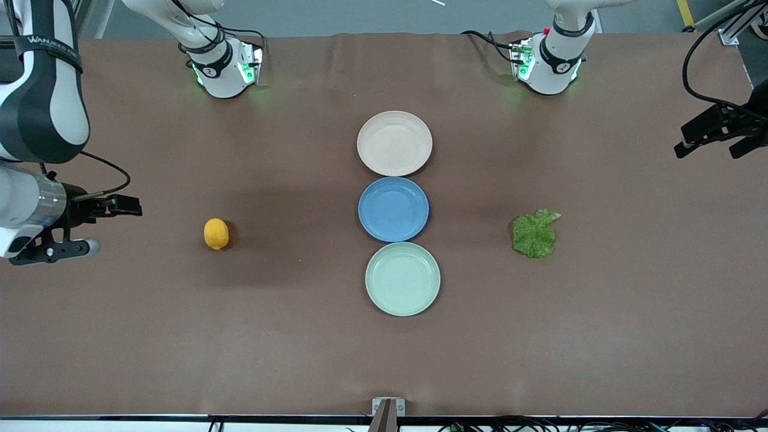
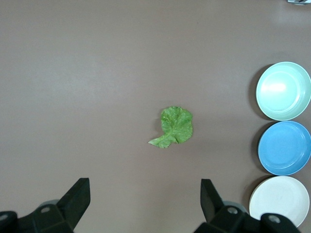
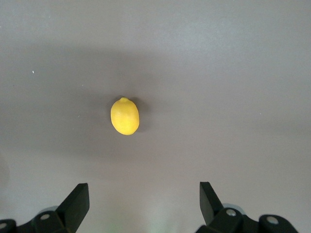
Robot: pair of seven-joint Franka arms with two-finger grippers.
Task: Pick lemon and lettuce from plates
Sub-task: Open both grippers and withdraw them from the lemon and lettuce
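The lemon [image 1: 216,233] lies on the bare brown table toward the right arm's end, not on a plate; it also shows in the right wrist view [image 3: 125,116]. The lettuce [image 1: 534,233] lies on the bare table toward the left arm's end, and shows in the left wrist view [image 2: 173,127]. The beige-pink plate [image 1: 394,143] and the mint green plate [image 1: 402,278] are both empty. My right gripper [image 1: 123,206] is open and empty, up over the table's right-arm end. My left gripper [image 1: 708,147] is open and empty, up over the left-arm end.
A blue plate [image 1: 393,209], empty, sits between the beige-pink and mint plates in a row down the table's middle. The three plates also show in the left wrist view, the mint one [image 2: 284,90] among them. The arms' bases stand along the table's edge farthest from the front camera.
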